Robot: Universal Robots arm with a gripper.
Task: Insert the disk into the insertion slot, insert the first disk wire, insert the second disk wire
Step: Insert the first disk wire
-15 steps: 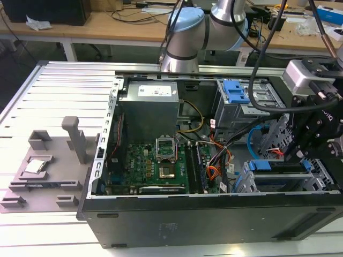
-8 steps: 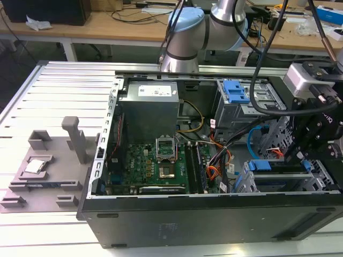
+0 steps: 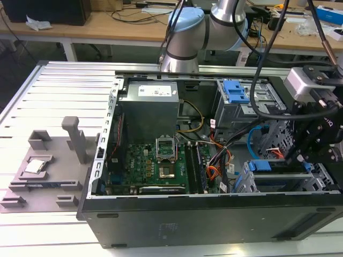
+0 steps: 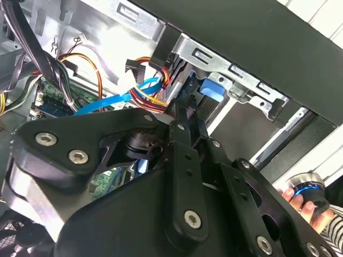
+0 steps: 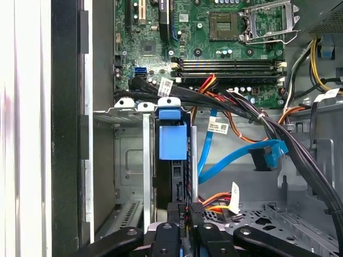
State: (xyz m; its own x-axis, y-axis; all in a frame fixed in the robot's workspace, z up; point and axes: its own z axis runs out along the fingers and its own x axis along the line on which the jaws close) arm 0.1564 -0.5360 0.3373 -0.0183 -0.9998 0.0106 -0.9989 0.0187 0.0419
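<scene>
The disk (image 5: 172, 140) stands in the insertion slot (image 5: 146, 160), its blue caddy tab at the mouth; in the exterior view the disk (image 3: 262, 165) sits in the silver cage (image 3: 321, 179) at the case's front right. My gripper (image 5: 186, 210) is at the disk's rear edge, fingers close together on the dark plug of the first disk wire (image 5: 217, 200), whose orange-red leads run into the fingertips (image 4: 177, 110). The second disk wire (image 5: 230, 158), a light blue cable, loops beside the cage. Its plug (image 5: 262, 159) hangs free, apart from the disk.
The open case holds the motherboard (image 3: 155, 160), a power supply (image 3: 151, 104) and a grey bay with a blue latch (image 3: 234, 92). Thick black cable bundles (image 5: 268, 128) cross above the cage. A person's hand (image 4: 299, 206) holds a knob outside the case wall.
</scene>
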